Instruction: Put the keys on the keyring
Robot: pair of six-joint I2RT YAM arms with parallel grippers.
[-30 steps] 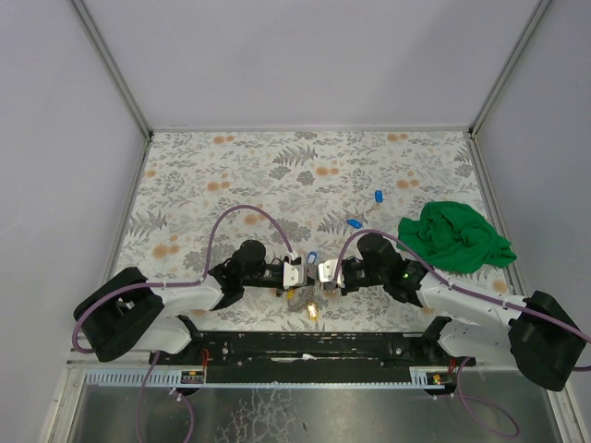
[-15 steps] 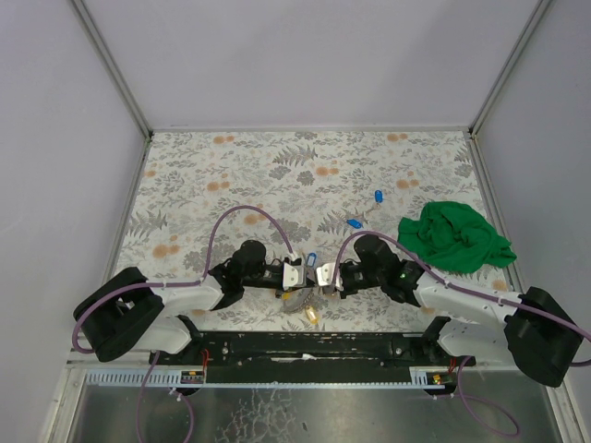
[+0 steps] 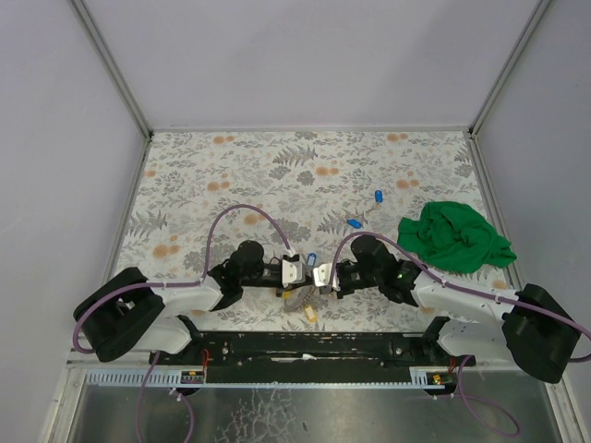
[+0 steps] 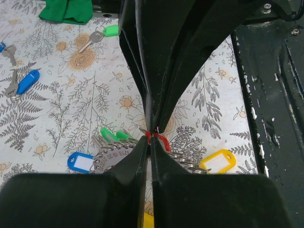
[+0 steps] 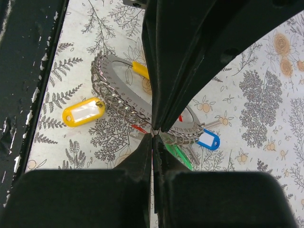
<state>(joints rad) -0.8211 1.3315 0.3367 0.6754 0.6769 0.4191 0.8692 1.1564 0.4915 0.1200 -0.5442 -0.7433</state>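
My left gripper (image 4: 151, 135) pinching the keyring (image 4: 112, 155) by its red tag (image 4: 159, 139), my right gripper (image 5: 153, 131) clamped on its coil, loose blue keys (image 3: 353, 223) at one o'clock, cloth (image 3: 454, 237) at two

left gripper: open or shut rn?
Shut. In the left wrist view the left gripper has its jaws closed with no gap, pinching the keyring at its red tag.
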